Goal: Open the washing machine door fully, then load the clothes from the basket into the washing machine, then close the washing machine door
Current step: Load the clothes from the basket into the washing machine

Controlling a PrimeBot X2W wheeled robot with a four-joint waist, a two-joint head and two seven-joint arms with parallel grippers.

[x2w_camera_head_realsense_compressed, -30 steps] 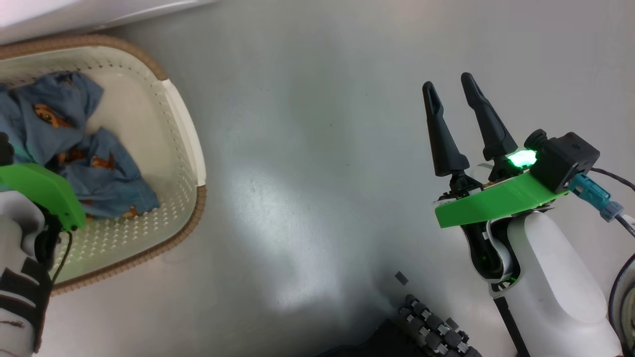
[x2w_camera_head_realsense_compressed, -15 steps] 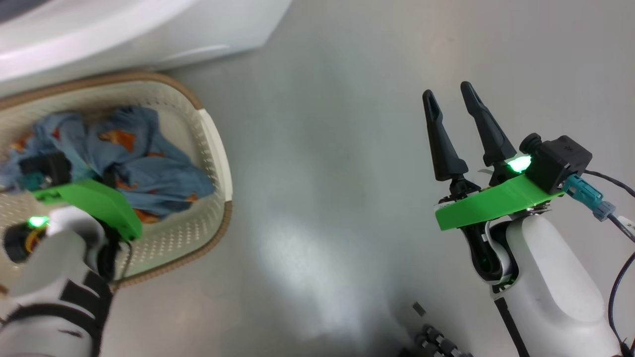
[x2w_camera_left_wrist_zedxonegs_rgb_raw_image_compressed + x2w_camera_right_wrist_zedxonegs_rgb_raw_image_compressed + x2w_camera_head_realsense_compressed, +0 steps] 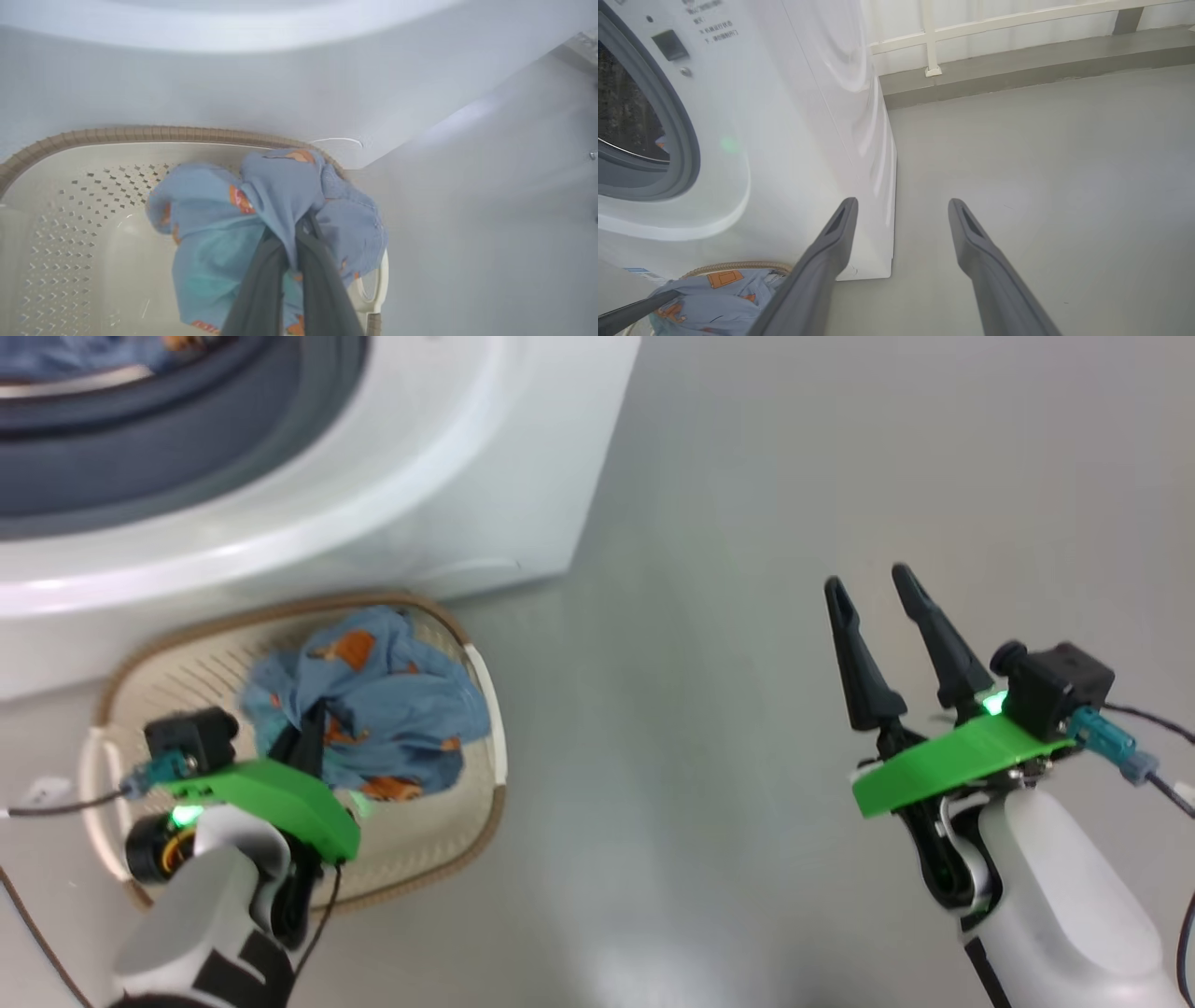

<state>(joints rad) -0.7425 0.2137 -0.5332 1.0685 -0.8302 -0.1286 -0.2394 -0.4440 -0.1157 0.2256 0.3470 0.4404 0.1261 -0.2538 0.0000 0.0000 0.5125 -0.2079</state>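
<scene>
Blue clothes with orange prints hang bunched over the cream basket, which stands on the floor against the washing machine. My left gripper is shut on the clothes; the left wrist view shows its fingers pinching a fold of the clothes above the basket. My right gripper hangs open and empty over bare floor to the right; its gap faces the washing machine's corner. More blue cloth lies in the drum. The washing machine door is out of view.
The machine's grey rubber ring surrounds the open drum mouth. Grey floor spreads to the right of the machine. A low ledge with a white railing runs along the far side. A thin cable trails left of the basket.
The whole head view has shifted, bringing the washing machine into view. My left gripper has risen with the blue clothes bunched in it. The right gripper stays open.
</scene>
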